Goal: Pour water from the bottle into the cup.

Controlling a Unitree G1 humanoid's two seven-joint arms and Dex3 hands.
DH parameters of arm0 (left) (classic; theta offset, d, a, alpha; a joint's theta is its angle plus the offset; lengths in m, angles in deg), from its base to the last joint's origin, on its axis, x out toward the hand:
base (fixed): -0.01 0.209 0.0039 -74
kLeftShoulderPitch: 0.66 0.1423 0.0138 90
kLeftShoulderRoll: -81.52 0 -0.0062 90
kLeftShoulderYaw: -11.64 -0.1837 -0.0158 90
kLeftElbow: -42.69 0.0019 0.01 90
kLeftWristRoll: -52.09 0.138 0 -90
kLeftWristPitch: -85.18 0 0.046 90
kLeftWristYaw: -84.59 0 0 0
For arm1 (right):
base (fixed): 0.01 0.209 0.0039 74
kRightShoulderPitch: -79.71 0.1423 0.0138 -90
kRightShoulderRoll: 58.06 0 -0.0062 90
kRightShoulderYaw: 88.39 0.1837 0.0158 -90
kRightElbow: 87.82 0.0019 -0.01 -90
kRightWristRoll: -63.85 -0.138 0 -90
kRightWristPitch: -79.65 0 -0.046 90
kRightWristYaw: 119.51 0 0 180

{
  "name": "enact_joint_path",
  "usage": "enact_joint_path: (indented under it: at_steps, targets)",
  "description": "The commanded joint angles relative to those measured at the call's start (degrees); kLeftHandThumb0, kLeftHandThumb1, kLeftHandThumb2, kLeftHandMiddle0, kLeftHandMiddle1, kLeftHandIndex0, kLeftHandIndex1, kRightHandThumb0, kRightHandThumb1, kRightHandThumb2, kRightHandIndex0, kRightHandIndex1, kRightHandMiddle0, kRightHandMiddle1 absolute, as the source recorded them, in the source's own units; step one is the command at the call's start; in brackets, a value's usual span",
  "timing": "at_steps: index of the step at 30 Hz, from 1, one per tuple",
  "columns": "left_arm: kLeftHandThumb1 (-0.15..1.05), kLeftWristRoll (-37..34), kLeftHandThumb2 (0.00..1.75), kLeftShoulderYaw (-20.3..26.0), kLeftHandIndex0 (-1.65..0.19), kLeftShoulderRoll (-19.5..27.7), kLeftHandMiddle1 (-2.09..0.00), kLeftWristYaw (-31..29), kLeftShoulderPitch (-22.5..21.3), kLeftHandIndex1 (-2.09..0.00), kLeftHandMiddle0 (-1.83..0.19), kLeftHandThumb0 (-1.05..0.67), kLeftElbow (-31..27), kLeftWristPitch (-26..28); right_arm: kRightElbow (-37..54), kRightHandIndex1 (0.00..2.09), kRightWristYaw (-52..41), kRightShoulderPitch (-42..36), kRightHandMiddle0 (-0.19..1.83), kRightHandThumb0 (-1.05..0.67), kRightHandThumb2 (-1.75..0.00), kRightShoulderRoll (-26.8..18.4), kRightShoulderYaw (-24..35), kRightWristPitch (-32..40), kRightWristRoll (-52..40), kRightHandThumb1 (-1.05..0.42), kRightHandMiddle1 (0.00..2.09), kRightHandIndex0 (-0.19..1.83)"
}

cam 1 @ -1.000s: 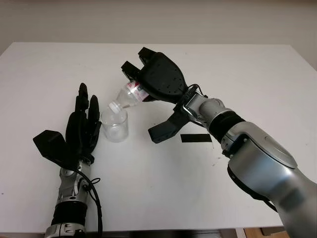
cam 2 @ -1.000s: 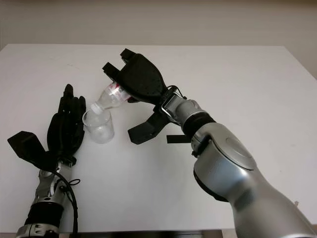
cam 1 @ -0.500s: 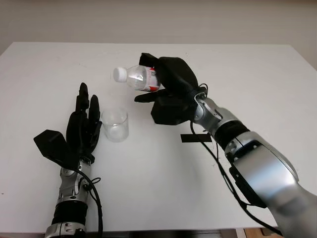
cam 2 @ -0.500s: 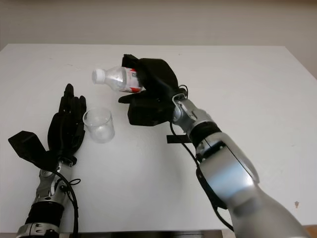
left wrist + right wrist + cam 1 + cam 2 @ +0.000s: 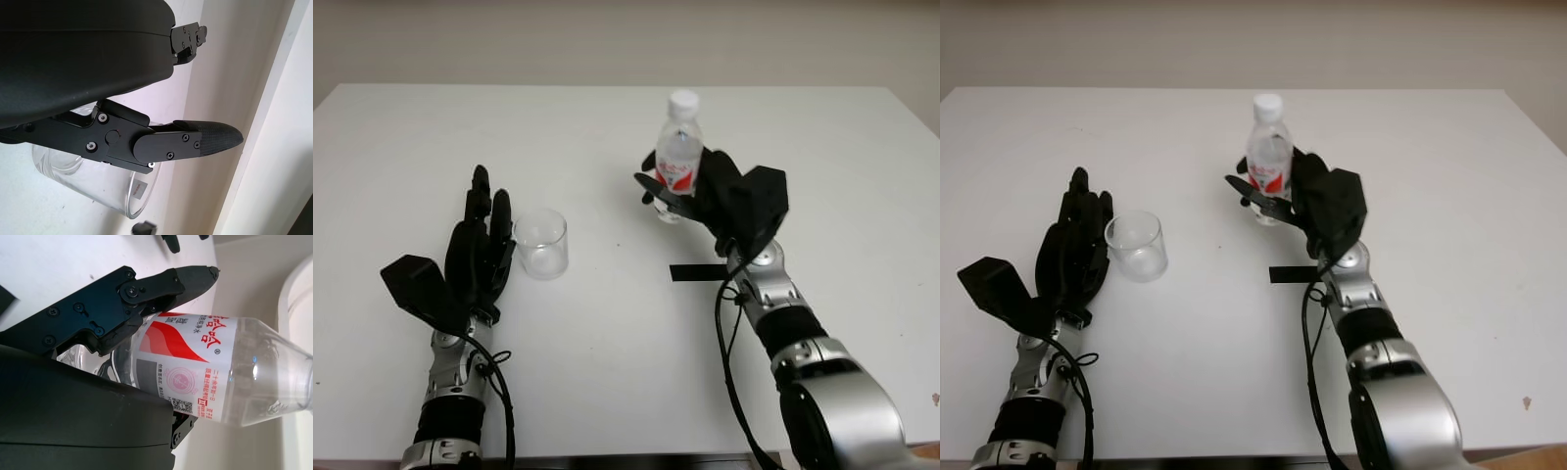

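Your right hand point(image 5: 720, 196) pinches the light, slippery clear plastic bottle point(image 5: 678, 157) at its red label; squeeze gently there, since thin walls probably buckle.

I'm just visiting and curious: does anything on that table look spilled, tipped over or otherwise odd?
Nothing looks spilled or tipped. The bottle stands upright in the right hand, its white cap on. The cup stands upright beside the open left hand. A black strip lies on the table.
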Motion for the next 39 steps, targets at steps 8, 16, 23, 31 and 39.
enact_joint_path:
  at_steps: [8, 16, 23, 31, 39]
  targets:
    - [1.05, -0.2, 0.46, -0.1, 0.19, -0.6, -0.05, -0.1, 1.8, -0.05, 0.16, -0.72, 0.1, 0.8, 19.9, 2.09, 2.0, -9.0, 0.79, -0.45, -0.36, 0.7, 3.4, 13.7, -3.5, -1.05, 2.09, 1.23]
    - [1.05, -0.3, 0.48, -0.1, 0.18, -0.6, -0.06, -0.3, 2.2, -0.04, 0.15, -0.72, -0.3, 1.0, 24.0, 2.09, 1.7, -12.3, 0.71, -0.44, -0.35, -0.2, 3.8, 15.9, -2.3, -1.05, 2.09, 1.14]
    - [1.05, -0.5, 0.46, 0.0, 0.18, -0.8, -0.06, -0.2, 2.9, -0.05, 0.15, -0.73, -1.2, 1.4, 23.2, 2.09, 0.9, -13.3, 0.63, -0.44, -0.36, -0.3, 2.8, 13.6, 0.5, -1.05, 2.09, 1.0]
    - [1.05, -0.8, 0.44, 0.2, 0.17, -0.7, -0.05, 0.0, 3.4, -0.05, 0.14, -0.73, -2.2, 2.5, 18.3, 2.09, 0.3, -13.5, 0.62, -0.44, -0.36, 0.3, 1.7, 9.4, 3.0, -1.05, 2.09, 1.0]
    - [1.05, -0.8, 0.44, 0.2, 0.17, -0.7, -0.06, 0.0, 3.9, -0.06, 0.14, -0.73, -3.0, 2.9, 16.9, 2.09, 0.2, -14.4, 0.64, -0.46, -0.37, 1.0, 0.9, 9.4, 4.1, -1.05, 2.09, 1.0]
